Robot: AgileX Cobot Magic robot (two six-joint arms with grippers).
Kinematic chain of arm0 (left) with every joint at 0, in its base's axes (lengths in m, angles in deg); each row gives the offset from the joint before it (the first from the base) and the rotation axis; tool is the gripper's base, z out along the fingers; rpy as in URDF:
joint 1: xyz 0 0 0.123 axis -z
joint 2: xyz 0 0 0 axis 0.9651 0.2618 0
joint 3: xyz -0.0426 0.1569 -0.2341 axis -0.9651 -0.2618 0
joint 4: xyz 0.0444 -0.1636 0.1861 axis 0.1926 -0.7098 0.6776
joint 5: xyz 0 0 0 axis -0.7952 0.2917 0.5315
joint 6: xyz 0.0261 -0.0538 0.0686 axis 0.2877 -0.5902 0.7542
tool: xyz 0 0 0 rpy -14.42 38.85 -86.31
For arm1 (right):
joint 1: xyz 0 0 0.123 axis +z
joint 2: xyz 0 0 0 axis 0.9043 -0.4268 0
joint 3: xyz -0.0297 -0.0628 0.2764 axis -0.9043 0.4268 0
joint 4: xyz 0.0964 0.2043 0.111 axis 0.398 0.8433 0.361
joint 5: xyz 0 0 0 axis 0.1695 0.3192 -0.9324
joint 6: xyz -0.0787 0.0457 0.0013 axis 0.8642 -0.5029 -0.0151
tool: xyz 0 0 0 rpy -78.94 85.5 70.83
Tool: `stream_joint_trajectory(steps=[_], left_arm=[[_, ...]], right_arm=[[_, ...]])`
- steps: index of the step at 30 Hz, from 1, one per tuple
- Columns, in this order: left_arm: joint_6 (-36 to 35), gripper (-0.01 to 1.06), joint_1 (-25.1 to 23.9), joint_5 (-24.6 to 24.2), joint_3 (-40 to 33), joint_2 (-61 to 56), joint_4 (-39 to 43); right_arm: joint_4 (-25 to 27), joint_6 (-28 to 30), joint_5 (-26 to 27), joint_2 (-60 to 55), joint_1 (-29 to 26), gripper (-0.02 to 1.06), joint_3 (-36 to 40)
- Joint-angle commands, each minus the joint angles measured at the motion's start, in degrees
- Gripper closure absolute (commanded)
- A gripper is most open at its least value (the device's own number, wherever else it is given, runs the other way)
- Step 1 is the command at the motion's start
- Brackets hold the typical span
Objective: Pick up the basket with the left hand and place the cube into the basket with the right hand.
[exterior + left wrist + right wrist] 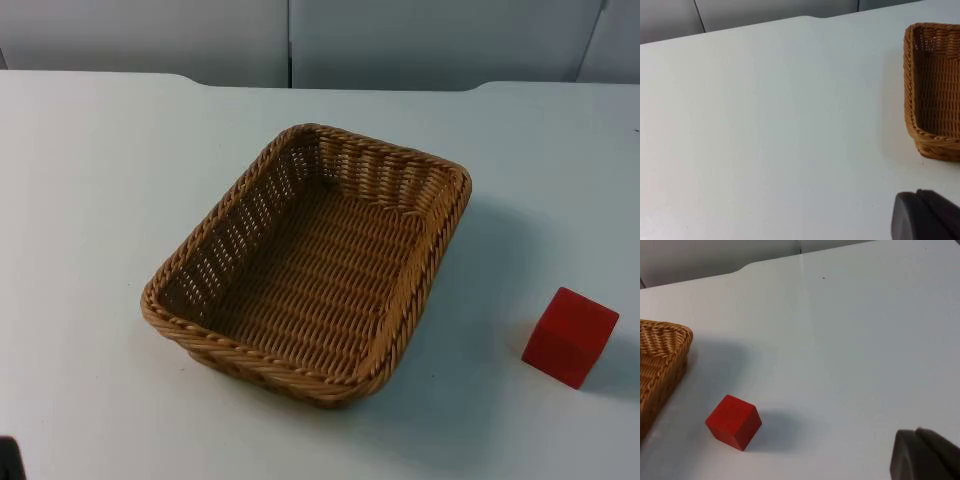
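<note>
A brown wicker basket (222,212) stands empty in the middle of the white table, turned at an angle. A red cube (570,337) rests on the table to the right of it, about a hand's width from the rim. In the left wrist view the basket (910,80) lies well ahead of my left gripper (927,217), with bare table between them. In the right wrist view the cube (733,421) sits beside the basket's corner (660,335), and my right gripper (925,455) is some way off from it. Neither gripper touches anything.
The white table (90,200) ends at the grey partition wall (150,40) at the back. A small dark object (8,458) pokes in at the near left corner of the top view.
</note>
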Motion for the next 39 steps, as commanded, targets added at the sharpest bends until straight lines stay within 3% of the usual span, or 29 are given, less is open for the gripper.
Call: stream_joint_trajectory(steps=[1, 5, 7, 9, 10, 14, 15, 17, 20, 22, 24, 25, 27, 34, 39], left_arm=[[-0.29, 1.05, 0.01, 0.35, -0.12, -0.24, -0.47], [0.01, 1.05, 0.01, 1.90, 0.95, 3.29, -5.11], [8.58, 1.05, 0.01, 5.26, 2.87, 14.20, -15.64], [16.27, 1.05, 0.01, 5.45, 5.78, 24.58, -25.15], [16.27, 1.05, 0.01, 5.45, 5.78, 24.58, -25.15], [29.60, 1.05, 0.01, 3.34, 13.35, 45.64, -39.45], [29.60, 1.05, 0.01, 3.34, 13.35, 45.64, -39.45], [34.91, 1.03, 0.01, 3.34, 16.97, 56.54, -43.30], [37.05, 0.93, 0.11, 3.84, 19.82, 64.25, -44.27], [37.33, 0.74, 0.71, 4.98, 23.13, 72.57, -44.27], [38.02, 0.47, 1.88, 7.39, 25.75, 80.73, -44.16], [38.02, 0.47, 1.88, 7.39, 25.75, 80.73, -44.16], [38.34, 0.36, 3.31, 11.97, 27.52, 86.58, -43.31], [39.06, 0.36, 5.73, 23.82, 31.91, 99.01, -36.32], [39.19, 0.36, 5.73, 27.71, 33.72, 103.50, -35.86]], right_arm=[[0.27, 0.34, 0.64, 0.16, -0.36, 1.05, 0.33], [0.27, 0.34, 0.64, 0.16, -0.36, 1.05, 0.33], [0.27, 0.34, 0.64, 0.16, -0.36, 1.05, 0.33], [0.27, 0.34, 0.64, 0.16, -0.36, 1.05, 0.33], [0.27, 0.34, 0.64, 0.16, -0.36, 1.05, 0.33], [0.27, 0.34, 0.64, 0.16, -0.36, 1.05, 0.33], [0.27, 0.34, 0.64, 0.16, -0.36, 1.05, 0.33], [0.27, 0.34, 0.64, 0.16, -0.36, 1.05, 0.33], [0.27, 0.34, 0.64, 0.16, -0.36, 1.05, 0.33], [0.27, 0.34, 0.64, 0.16, -0.36, 1.05, 0.33], [0.27, 0.34, 0.64, 0.16, -0.36, 1.05, 0.33], [0.27, 0.34, 0.64, 0.16, -0.36, 1.05, 0.33], [0.27, 0.34, 0.64, 0.16, -0.36, 1.05, 0.33], [0.27, 0.34, 0.64, 0.16, -0.36, 1.05, 0.33], [0.27, 0.34, 0.64, 0.16, -0.36, 1.05, 0.33]])
